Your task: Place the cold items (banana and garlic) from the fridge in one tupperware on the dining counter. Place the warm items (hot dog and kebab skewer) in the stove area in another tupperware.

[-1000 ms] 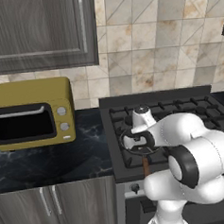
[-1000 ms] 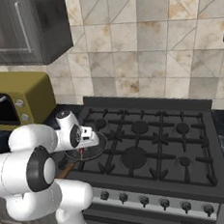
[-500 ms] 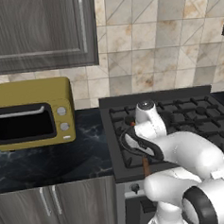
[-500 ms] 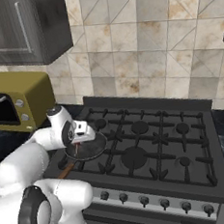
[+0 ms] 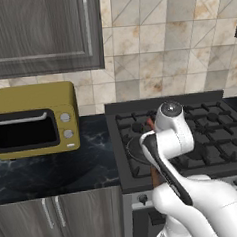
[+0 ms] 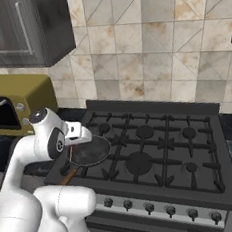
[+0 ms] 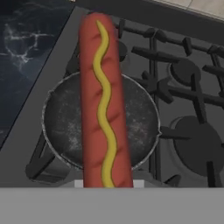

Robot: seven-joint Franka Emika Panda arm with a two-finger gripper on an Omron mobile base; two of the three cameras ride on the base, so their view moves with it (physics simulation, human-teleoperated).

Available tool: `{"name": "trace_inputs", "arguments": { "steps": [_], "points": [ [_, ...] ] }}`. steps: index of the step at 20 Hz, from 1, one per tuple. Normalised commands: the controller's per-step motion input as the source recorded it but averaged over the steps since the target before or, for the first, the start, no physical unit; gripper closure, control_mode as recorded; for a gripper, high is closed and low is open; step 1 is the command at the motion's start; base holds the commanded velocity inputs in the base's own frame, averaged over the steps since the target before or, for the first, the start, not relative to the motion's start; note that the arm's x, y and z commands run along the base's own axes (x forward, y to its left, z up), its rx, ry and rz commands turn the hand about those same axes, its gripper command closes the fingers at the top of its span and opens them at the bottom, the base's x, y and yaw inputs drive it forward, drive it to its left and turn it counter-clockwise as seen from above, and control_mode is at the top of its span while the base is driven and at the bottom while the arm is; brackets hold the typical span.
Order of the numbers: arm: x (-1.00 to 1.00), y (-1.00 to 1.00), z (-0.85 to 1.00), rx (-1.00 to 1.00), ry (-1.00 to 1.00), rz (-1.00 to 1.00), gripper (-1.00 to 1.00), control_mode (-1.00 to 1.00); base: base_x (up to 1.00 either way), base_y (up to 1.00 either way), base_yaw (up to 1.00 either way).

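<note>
The gripper [image 6: 85,135] is clamped on the hot dog [image 7: 101,105], held above the dark pan [image 7: 57,127] on the stove area [image 6: 156,149]. Step in hand: retrieval of the warm item. Next move likely requires carrying it to another tupperware.

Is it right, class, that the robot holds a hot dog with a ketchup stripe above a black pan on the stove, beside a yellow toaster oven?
Not quite: the stripe on the hot dog is yellow mustard, not ketchup, as the hand view shows. The rest holds: it is held above the black pan on the stove, beside the yellow toaster oven.
</note>
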Motion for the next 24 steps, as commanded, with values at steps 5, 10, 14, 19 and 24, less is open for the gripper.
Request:
{"name": "trace_inputs", "arguments": {
  "steps": [5, 10, 14, 19, 24],
  "points": [
    [-0.44, -0.04, 0.85, 0.0, -0.06, 0.0, 1.0, -1.0, 0.0, 0.0, 0.0],
    [-0.25, 0.0, 0.82, 0.0, 0.0, 0.0, 1.0, -1.0, 0.0, 0.0, 0.0],
    [-0.38, -0.05, 0.63, 0.0, 0.0, 0.0, 1.0, -1.0, 0.0, 0.0, 0.0],
    [-0.39, -0.04, 0.14, 0.0, -0.01, 0.0, 1.0, 1.0, -0.2, 0.0, 0.0],
    [0.0, 0.0, 0.0, 0.0, 0.0, 0.0, 1.0, 1.0, -0.99, 0.3, -0.05]
  ]
}}
